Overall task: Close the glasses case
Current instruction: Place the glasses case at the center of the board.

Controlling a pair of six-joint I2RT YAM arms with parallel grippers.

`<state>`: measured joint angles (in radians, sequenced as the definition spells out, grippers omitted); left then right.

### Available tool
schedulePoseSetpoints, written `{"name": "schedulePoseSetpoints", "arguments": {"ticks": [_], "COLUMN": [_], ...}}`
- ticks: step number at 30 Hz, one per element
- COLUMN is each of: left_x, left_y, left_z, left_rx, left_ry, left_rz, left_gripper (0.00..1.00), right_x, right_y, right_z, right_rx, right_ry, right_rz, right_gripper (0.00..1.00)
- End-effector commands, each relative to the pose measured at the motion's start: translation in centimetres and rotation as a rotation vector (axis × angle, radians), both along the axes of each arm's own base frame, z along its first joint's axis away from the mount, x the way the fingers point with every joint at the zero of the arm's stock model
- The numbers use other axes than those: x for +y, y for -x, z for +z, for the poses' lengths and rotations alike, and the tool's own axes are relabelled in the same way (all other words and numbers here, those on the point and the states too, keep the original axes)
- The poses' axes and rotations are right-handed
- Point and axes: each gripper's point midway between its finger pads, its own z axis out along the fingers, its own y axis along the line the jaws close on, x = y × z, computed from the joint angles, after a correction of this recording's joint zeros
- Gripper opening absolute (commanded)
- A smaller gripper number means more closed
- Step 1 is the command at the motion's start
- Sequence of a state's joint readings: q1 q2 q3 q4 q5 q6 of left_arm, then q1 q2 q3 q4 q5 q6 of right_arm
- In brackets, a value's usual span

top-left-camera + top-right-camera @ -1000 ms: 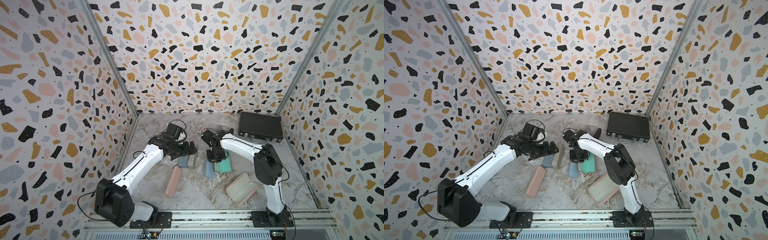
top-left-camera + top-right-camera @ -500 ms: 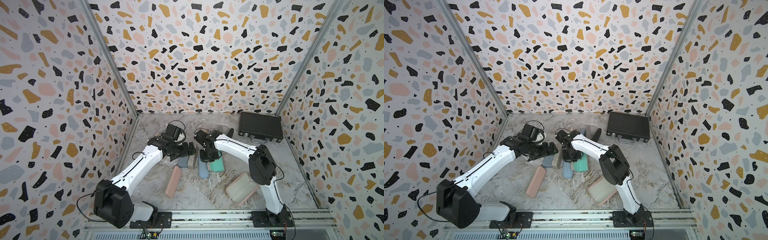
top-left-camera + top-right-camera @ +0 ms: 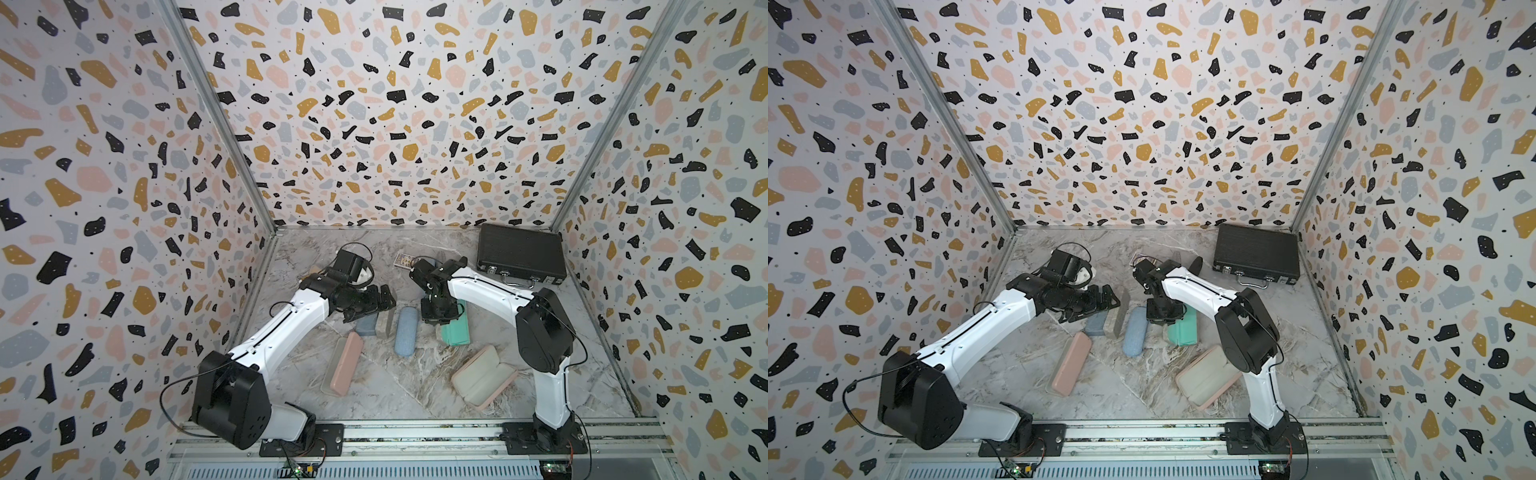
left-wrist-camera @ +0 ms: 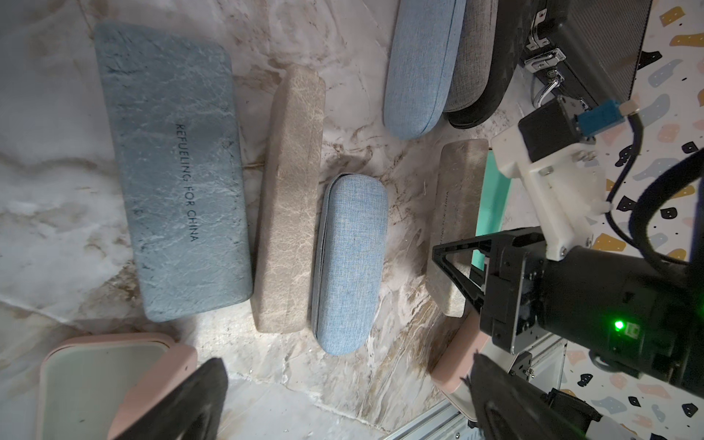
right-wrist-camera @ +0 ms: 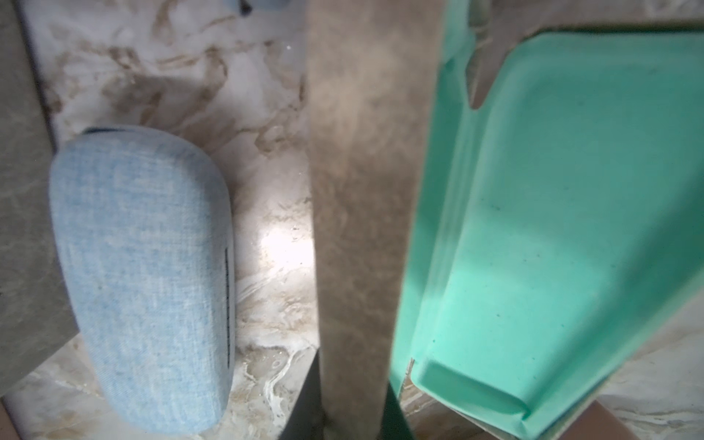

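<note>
The open glasses case (image 3: 456,332) is taupe outside and mint green inside; it lies right of centre in both top views. Its mint lining (image 5: 552,213) faces up and its taupe lid (image 5: 358,213) stands nearly upright. My right gripper (image 5: 352,396) is shut on that lid's edge, and it shows from above over the case as the right gripper (image 3: 1163,316). My left gripper (image 4: 344,384) is open and holds nothing. It hovers to the left, above a slate-blue case (image 4: 171,171) and a taupe case (image 4: 289,198), both shut.
A shut light-blue fabric case (image 3: 405,337) lies between the two grippers. Two open pink cases (image 3: 484,380) lie nearer the front rail. A black briefcase (image 3: 521,254) sits at the back right, with more cases (image 3: 430,264) behind my right arm.
My right gripper swung left with the mint-lined case, nudging the light-blue fabric case left, then came back to the right. The left arm has hardly moved.
</note>
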<state>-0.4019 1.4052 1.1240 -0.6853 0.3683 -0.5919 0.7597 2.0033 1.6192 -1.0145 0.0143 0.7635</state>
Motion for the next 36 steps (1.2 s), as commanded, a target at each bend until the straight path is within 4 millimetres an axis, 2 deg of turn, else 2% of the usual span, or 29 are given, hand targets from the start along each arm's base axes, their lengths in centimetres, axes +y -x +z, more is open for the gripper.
{"name": "schedulePoseSetpoints", "arguments": {"ticks": [1, 11, 14, 19, 24, 32, 35, 36], "left_x": [-0.3, -0.3, -0.3, -0.5, -1.1, -1.9, -2.5, -2.8], "left_y": [-0.3, -0.3, -0.4, -0.8, -1.0, -1.0, -1.0, -1.1], "left_z": [-0.1, -0.6, -0.4, -0.1, -0.3, -0.7, -0.8, -0.8], "left_rx": [0.0, 0.012, 0.01, 0.008, 0.025, 0.044, 0.049, 0.052], "left_ry": [0.024, 0.014, 0.014, 0.02, 0.035, 0.033, 0.029, 0.028], "left_rz": [0.001, 0.001, 0.001, -0.002, -0.01, -0.032, -0.052, -0.06], "left_gripper": [0.99, 0.99, 0.99, 0.99, 0.99, 0.99, 0.93, 0.9], "right_x": [0.2, 0.1, 0.2, 0.1, -0.4, -1.3, -2.7, -3.3], "right_y": [-0.4, -0.6, -0.6, -0.8, -0.6, 0.0, 0.0, 0.0], "right_z": [1.5, 0.2, 0.5, 2.8, 5.2, 8.5, 9.3, 9.4], "right_rx": [-0.037, -0.006, -0.009, -0.052, -0.088, -0.155, -0.188, -0.196], "right_ry": [-0.024, -0.014, -0.024, -0.051, -0.061, -0.091, -0.077, -0.07], "right_rz": [-0.005, 0.001, 0.006, 0.014, 0.027, 0.056, 0.047, 0.036], "right_gripper": [0.17, 0.25, 0.3, 0.41, 0.46, 0.5, 0.49, 0.45]}}
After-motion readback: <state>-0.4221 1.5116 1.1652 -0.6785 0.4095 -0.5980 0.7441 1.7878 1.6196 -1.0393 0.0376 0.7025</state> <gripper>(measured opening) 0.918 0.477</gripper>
